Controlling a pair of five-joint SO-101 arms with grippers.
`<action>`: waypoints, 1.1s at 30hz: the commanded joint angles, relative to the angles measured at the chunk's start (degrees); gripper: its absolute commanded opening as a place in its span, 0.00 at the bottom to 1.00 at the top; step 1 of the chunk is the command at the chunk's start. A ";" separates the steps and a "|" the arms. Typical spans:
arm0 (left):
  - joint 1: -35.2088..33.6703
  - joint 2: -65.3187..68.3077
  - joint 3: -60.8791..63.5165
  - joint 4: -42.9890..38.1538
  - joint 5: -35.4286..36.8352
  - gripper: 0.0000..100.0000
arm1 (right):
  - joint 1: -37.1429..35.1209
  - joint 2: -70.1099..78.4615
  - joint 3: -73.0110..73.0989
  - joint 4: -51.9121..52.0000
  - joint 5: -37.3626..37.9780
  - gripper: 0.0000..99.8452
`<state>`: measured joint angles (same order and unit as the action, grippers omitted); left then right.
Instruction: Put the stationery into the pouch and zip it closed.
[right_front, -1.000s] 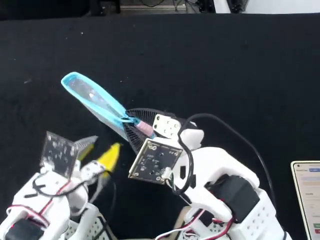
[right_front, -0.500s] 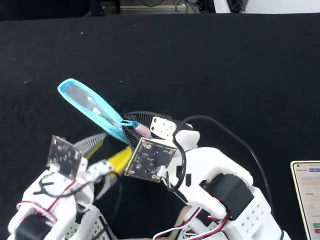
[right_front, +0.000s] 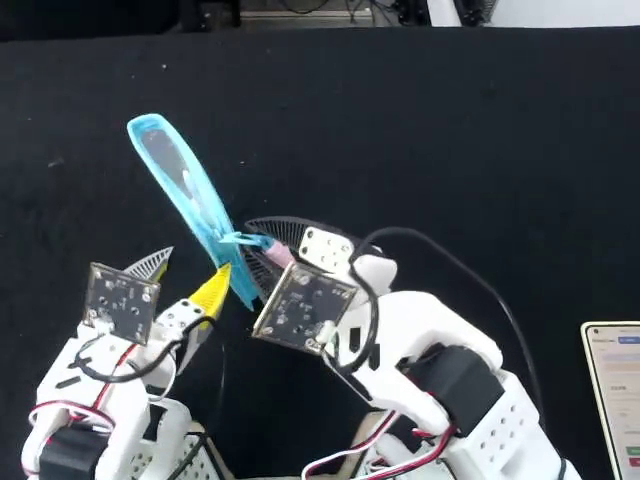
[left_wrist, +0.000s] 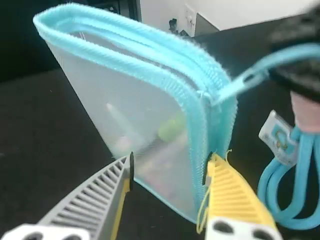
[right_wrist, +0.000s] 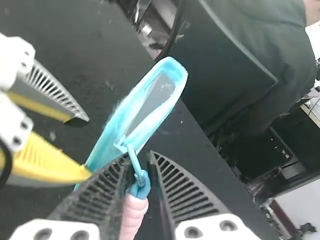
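The light-blue mesh pouch (right_front: 190, 195) hangs tilted above the black table, its zipper edge up, with a greenish item and other stationery (left_wrist: 169, 131) faintly visible through its wall. My right gripper (right_front: 262, 245) is at the pouch's near end, shut on the blue zipper pull cord (right_wrist: 137, 175) above a pink tag (right_wrist: 131, 217). My left gripper (left_wrist: 170, 165) is open, with nothing between its grey finger and its yellow finger (left_wrist: 227, 195). The yellow finger touches the pouch's seam. In the high view the left gripper (right_front: 190, 268) is just left of the pouch's near end.
A phone (right_front: 612, 395) lies at the table's right edge. Both arm bases crowd the near edge of the black table (right_front: 450, 140). Open room lies across the far half and to the right.
The pouch has swung, its far end moving farther away, so it stands steeper. My left gripper moved forward and left and now is beside the pouch's near corner. The right gripper kept hold of the pull.
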<state>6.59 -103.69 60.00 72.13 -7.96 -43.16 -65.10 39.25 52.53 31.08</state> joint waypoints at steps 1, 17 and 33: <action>-4.62 -0.26 -4.00 0.70 -4.40 0.24 | 0.53 -0.40 -1.01 -2.90 -3.43 0.01; -2.24 -0.26 -16.04 10.99 -2.37 0.24 | 0.44 -0.40 1.19 -3.08 -3.08 0.01; 9.63 -0.18 4.88 -7.21 2.64 0.24 | 0.53 -0.75 0.92 -2.55 -2.99 0.01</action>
<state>18.99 -103.78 60.44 73.19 -5.76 -43.08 -65.10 40.75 50.95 28.18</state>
